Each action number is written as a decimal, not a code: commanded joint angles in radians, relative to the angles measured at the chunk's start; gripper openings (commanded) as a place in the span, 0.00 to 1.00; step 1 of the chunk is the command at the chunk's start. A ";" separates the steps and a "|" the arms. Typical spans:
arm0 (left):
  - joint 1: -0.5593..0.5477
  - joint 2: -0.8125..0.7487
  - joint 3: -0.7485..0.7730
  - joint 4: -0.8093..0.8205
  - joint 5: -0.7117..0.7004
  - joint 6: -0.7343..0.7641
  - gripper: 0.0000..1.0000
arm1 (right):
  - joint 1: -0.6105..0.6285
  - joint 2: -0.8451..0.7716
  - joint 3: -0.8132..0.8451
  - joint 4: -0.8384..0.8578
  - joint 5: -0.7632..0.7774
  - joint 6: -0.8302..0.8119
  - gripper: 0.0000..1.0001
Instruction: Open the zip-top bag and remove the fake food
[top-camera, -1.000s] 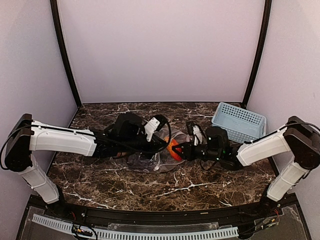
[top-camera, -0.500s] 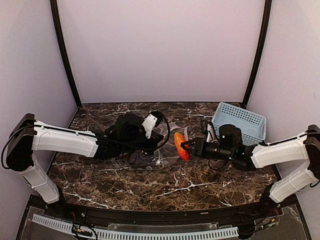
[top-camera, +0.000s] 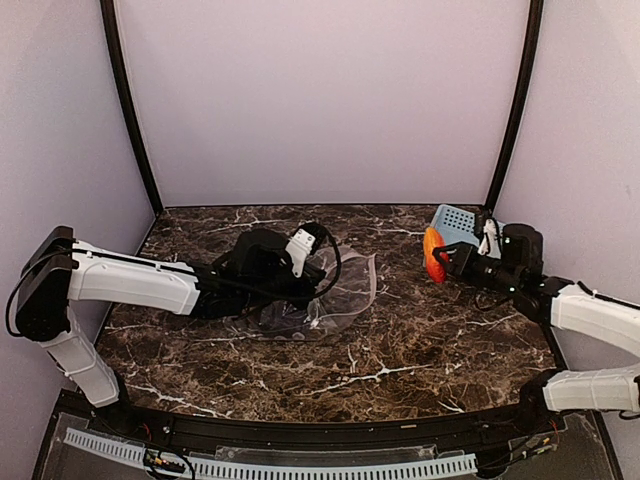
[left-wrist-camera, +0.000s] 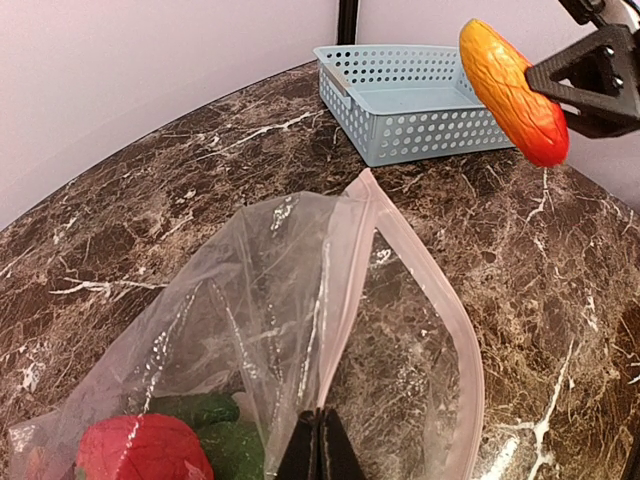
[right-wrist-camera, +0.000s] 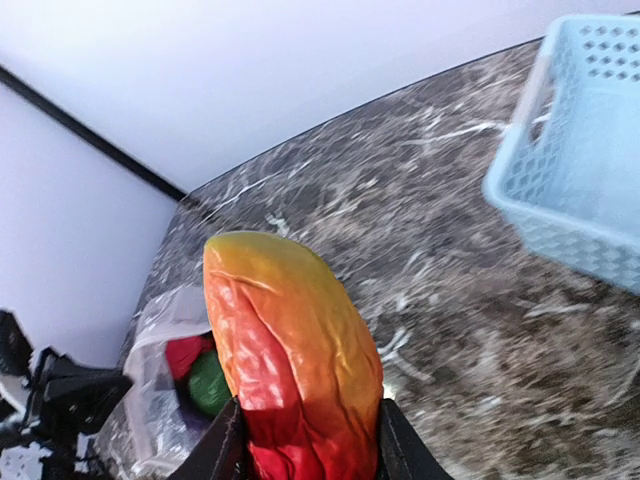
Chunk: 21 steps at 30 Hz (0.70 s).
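The clear zip-top bag (top-camera: 330, 295) lies open on the marble table (top-camera: 430, 340), its mouth toward the right. My left gripper (left-wrist-camera: 320, 445) is shut on the bag's upper zip edge (left-wrist-camera: 345, 270) and holds the mouth agape. Red fake food (left-wrist-camera: 140, 450) and green pieces (left-wrist-camera: 205, 415) sit inside the bag. My right gripper (right-wrist-camera: 305, 440) is shut on an orange-red pepper-like fake food (right-wrist-camera: 290, 350), held in the air just left of the basket's near corner (top-camera: 434, 255). In the left wrist view that pepper (left-wrist-camera: 512, 90) hangs in front of the basket.
A light blue perforated basket (top-camera: 462, 228) stands at the back right of the table, partly hidden by the right arm (top-camera: 590, 310). The left arm (top-camera: 130, 285) stretches across the left half. Black frame posts (top-camera: 512, 105) rise at the back corners.
The right gripper has carried the orange-red pepper from the bag's mouth to the right and back, up to the basket. The left gripper stays shut on the bag's edge.
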<state>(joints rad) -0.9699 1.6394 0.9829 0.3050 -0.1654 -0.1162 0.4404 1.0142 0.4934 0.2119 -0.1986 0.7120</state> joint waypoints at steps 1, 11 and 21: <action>0.001 -0.007 0.020 -0.008 -0.010 0.005 0.01 | -0.179 0.033 0.085 -0.065 -0.050 -0.115 0.17; 0.002 -0.022 0.010 -0.004 -0.023 0.011 0.01 | -0.386 0.334 0.301 -0.069 -0.014 -0.204 0.16; 0.012 -0.048 -0.008 -0.007 -0.040 0.013 0.01 | -0.402 0.656 0.473 -0.007 -0.065 -0.251 0.17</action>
<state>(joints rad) -0.9665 1.6382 0.9825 0.3046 -0.1860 -0.1112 0.0448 1.5860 0.8837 0.1577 -0.2287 0.4915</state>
